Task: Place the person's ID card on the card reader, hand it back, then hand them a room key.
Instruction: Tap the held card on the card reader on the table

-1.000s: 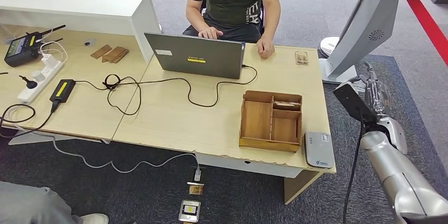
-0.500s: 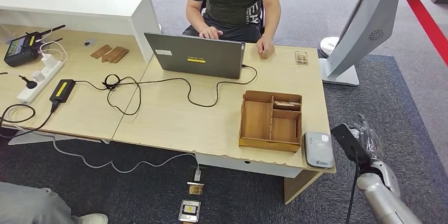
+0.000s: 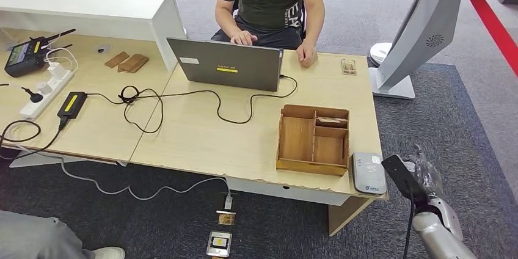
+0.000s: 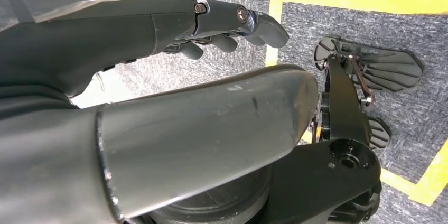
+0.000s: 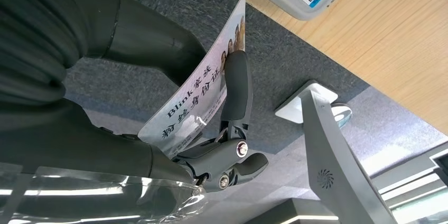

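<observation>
ID card [image 5: 198,97] sits pinched in the right hand [image 3: 421,176], off the counter [image 3: 244,137] edge, just beside the grey card reader [image 3: 368,172] at the corner. Left hand [image 4: 222,28] holds nothing, fingers loosely curled over the floor.

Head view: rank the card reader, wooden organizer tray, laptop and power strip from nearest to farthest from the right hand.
From the right hand, which holds the ID card off the desk's right end:
1. Card reader, at the desk's near right corner.
2. Wooden organizer tray, just left of the reader.
3. Laptop, far side, before the person.
4. Power strip, far left.
</observation>
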Motion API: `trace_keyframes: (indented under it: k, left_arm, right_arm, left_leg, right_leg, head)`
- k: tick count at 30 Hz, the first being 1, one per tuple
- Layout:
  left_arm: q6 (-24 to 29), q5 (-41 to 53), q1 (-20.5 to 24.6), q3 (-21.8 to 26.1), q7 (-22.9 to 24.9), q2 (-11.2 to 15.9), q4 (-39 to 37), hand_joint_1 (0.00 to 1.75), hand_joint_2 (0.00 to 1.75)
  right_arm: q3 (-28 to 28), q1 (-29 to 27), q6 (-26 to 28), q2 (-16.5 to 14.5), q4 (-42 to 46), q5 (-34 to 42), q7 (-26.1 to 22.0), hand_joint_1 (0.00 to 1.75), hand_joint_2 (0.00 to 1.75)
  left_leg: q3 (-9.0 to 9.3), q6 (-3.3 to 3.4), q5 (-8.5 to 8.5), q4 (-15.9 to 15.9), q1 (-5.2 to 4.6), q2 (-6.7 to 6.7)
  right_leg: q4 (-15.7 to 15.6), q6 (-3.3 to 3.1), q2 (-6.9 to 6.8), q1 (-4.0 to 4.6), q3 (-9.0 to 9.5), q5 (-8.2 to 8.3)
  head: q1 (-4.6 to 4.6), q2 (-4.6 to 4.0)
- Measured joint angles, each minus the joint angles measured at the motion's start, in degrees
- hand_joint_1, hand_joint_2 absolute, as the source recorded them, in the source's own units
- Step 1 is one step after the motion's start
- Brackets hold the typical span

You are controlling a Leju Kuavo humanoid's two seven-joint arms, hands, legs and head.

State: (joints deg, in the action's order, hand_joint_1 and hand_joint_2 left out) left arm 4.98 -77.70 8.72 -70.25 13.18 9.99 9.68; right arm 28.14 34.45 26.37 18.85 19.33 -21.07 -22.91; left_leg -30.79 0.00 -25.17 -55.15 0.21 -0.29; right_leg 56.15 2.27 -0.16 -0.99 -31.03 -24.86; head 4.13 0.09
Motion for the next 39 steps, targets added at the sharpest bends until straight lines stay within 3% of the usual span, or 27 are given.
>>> trace_keyframes:
  k: [10,20,30,39]
  left_arm:
    - [-0.03,-0.07,0.03,0.01,-0.33,0.0,0.0,0.0,0.0]
    - [0.5,-0.61,0.03,0.03,0.8,0.02,0.0,0.0,0.0]
    - [1.27,-0.66,0.11,0.03,1.94,0.02,0.0,0.0,0.0]
    - [1.46,-0.64,0.12,0.03,2.9,0.05,0.0,0.0,0.0]
  right_arm:
    - [0.24,0.65,0.26,0.43,0.18,-0.38,-1.02,1.75,1.75]
    - [0.43,5.28,-1.92,1.7,0.78,-1.55,-2.52,1.75,1.75]
    - [0.83,1.65,-2.33,1.04,1.32,-0.98,-1.28,1.75,1.75]
    - [1.41,-2.21,-2.95,2.61,2.54,1.48,-2.16,1.75,1.75]
  left_leg:
    - [-0.01,0.0,0.0,0.0,0.0,0.0]
    - [0.01,0.0,0.01,0.0,0.0,-0.01]
    - [0.0,0.0,0.0,0.0,0.01,-0.02]
    - [0.0,0.0,0.0,0.0,-0.01,-0.01]
  right_leg:
    - [0.01,0.0,0.0,0.0,0.02,0.0]
    - [0.01,0.0,0.0,0.0,0.03,0.01]
    - [0.0,0.0,0.0,0.01,0.01,0.0]
    - [-0.01,0.0,0.0,-0.01,0.02,0.01]
  head:
    - [0.0,0.0]
    - [0.0,0.0]
    - [0.0,0.0]
    - [0.0,0.0]
